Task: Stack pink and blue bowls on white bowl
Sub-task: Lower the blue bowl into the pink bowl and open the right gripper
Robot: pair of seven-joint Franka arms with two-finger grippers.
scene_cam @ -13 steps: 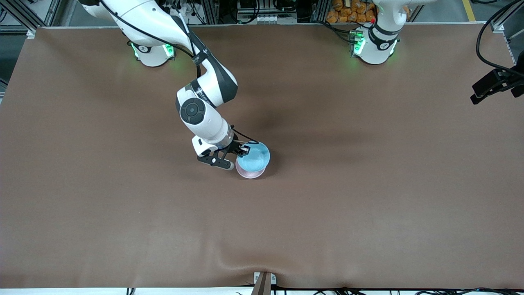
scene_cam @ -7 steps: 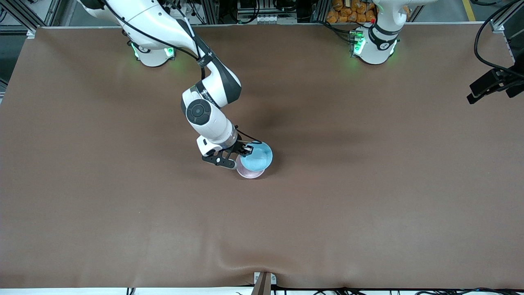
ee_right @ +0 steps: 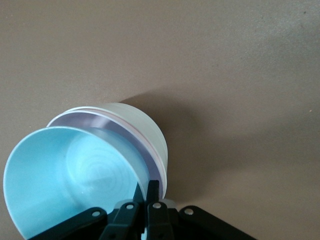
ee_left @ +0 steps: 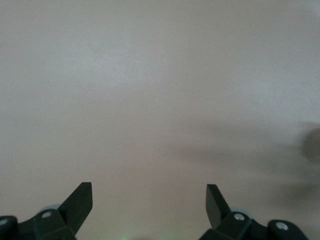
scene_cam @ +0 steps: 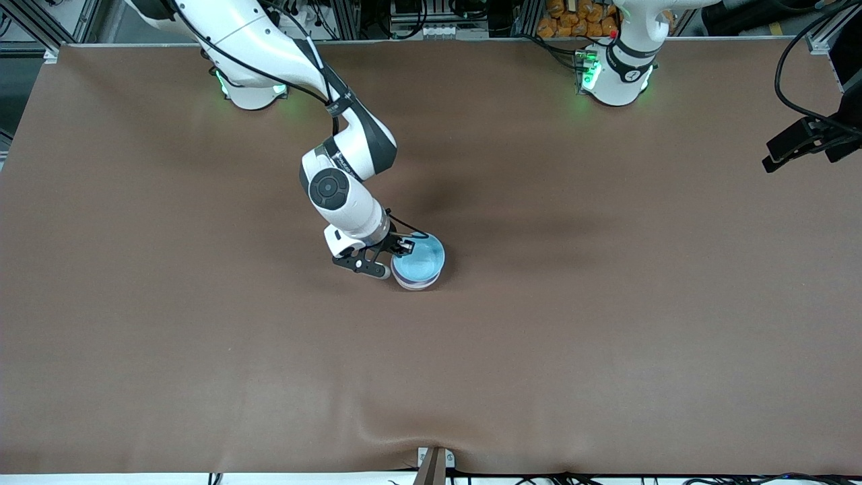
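Front view: the right arm reaches from its base to the middle of the brown table (scene_cam: 606, 337). Its right gripper (scene_cam: 403, 246) is pinched tight on the rim of the blue bowl (scene_cam: 419, 260), at the edge facing the right arm's end of the table. The blue bowl sits mouth-up, its round opening facing the camera, over the pink bowl (scene_cam: 417, 285), of which only a thin crescent shows at the nearer edge. The left arm waits at its base, and the left gripper (scene_cam: 805, 143) hangs over the table's edge at that arm's end.

Left wrist view: the left gripper (ee_left: 149, 202) has its jaws spread wide over bare table (ee_left: 150, 90), holding nothing.

Right wrist view: the right gripper (ee_right: 146, 194) clamps the blue bowl (ee_right: 65, 180) by its rim. This bowl tilts, partly nested in the pink bowl's rim (ee_right: 125, 131), which sits inside the upright white bowl (ee_right: 145, 130).
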